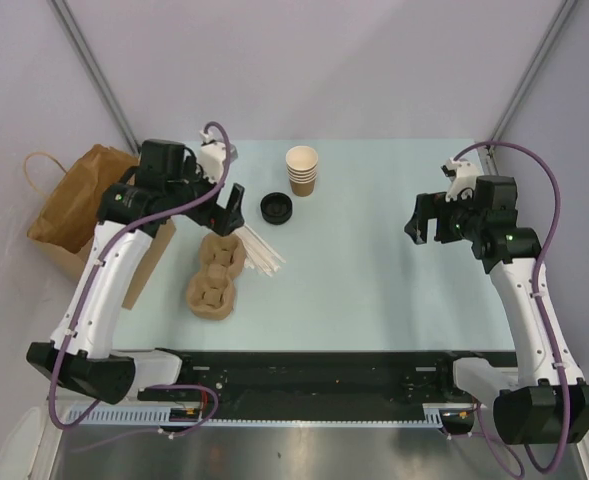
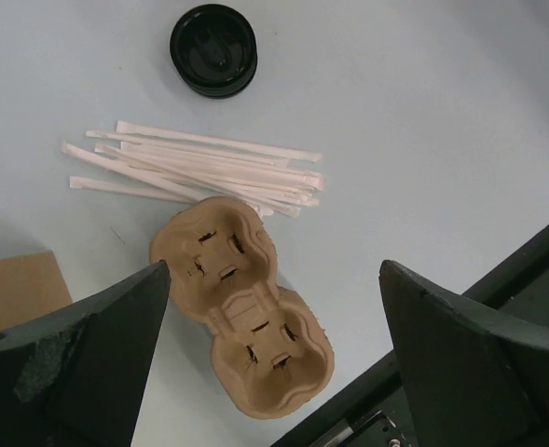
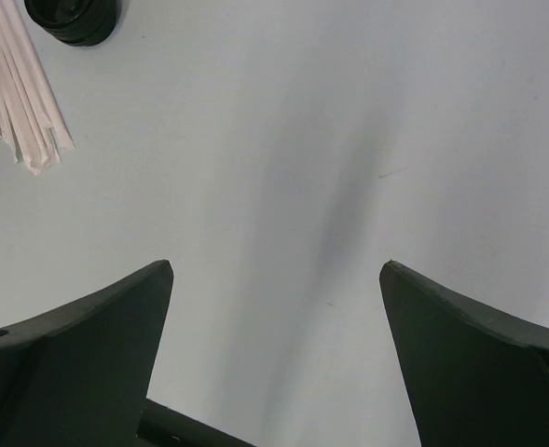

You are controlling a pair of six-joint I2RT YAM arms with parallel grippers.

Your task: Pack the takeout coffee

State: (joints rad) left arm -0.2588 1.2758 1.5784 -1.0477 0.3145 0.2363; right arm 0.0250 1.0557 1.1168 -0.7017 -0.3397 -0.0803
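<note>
Top external: no finished takeout coffee in any view, i.e. no cup with a lid on. Only the parts are out.

Carrier (image 1: 214, 278) (image 2: 241, 317) lies flat with its wells up, probably so cups can drop straight in. Left gripper (image 1: 229, 210) (image 2: 274, 270) hangs right above it with fingers wide apart, holding nothing. My read is that it's lining up on the carrier.

Straws (image 1: 262, 255) (image 2: 199, 168) touch the carrier's far-right edge. Lid (image 1: 277, 208) (image 2: 213, 49) is just beyond them, and cups (image 1: 301, 170) stand nested further back. Bag (image 1: 74, 205) stands left of the carrier, likely the final container. Right gripper (image 1: 419, 222) (image 3: 274, 265) is well to the carrier's right over bare table (image 1: 394, 290), also spread and empty.

Counts:
- carrier: 1, with two wells
- bag: 1
- lid pile: 1, can't tell how many lids are in it
- cup stack: 1, four or five cups
- straws: roughly ten, overlapping too much for an exact count
</note>
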